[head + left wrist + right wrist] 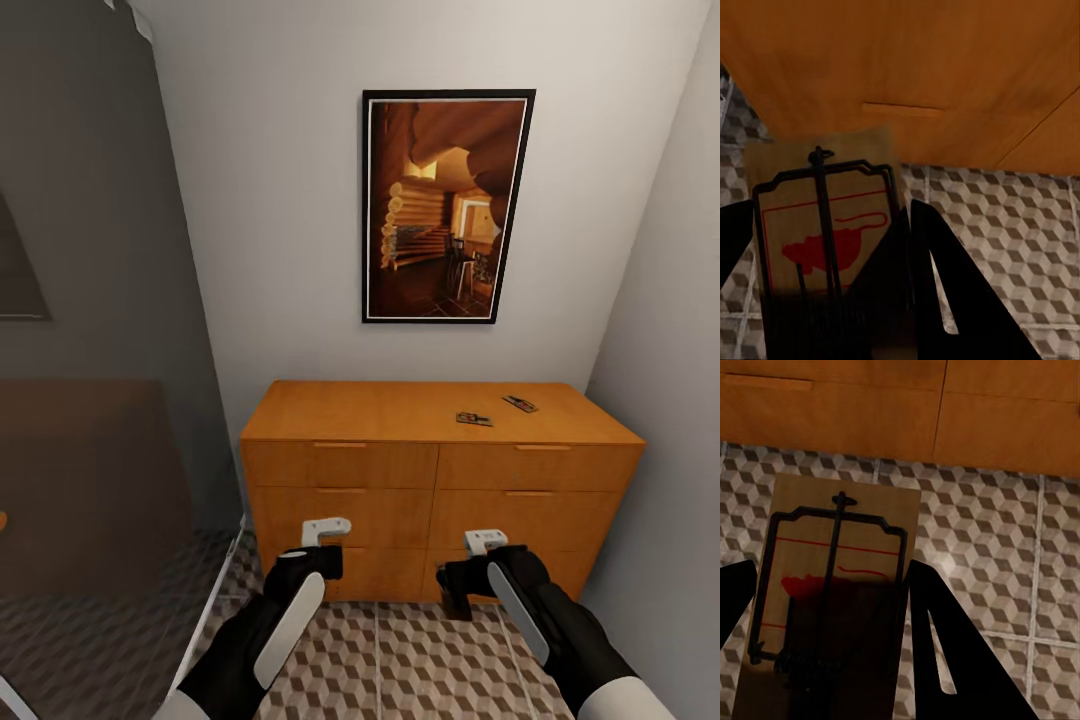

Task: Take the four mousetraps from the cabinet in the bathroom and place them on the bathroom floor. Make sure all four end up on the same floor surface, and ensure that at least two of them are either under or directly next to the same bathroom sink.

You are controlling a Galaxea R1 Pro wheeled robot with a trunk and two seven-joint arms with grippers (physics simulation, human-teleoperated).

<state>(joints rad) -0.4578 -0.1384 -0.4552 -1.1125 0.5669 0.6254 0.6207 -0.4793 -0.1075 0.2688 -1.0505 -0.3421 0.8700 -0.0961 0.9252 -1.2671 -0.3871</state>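
Left gripper and right gripper in front of cabinet, well above bathroom floor; jaws of each clamped on one mousetrap. Two more mousetraps lie on cabinet top, right half. None seen on floor: judged under halfway.

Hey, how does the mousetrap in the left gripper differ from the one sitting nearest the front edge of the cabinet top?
The mousetrap in the left gripper is clamped between the gripper's fingers and hangs over the bathroom floor; the mousetrap near the front edge lies flat and free on the cabinet. The held one shows a red mouse print; the other is too small to read. Both are tan boards with dark wire.
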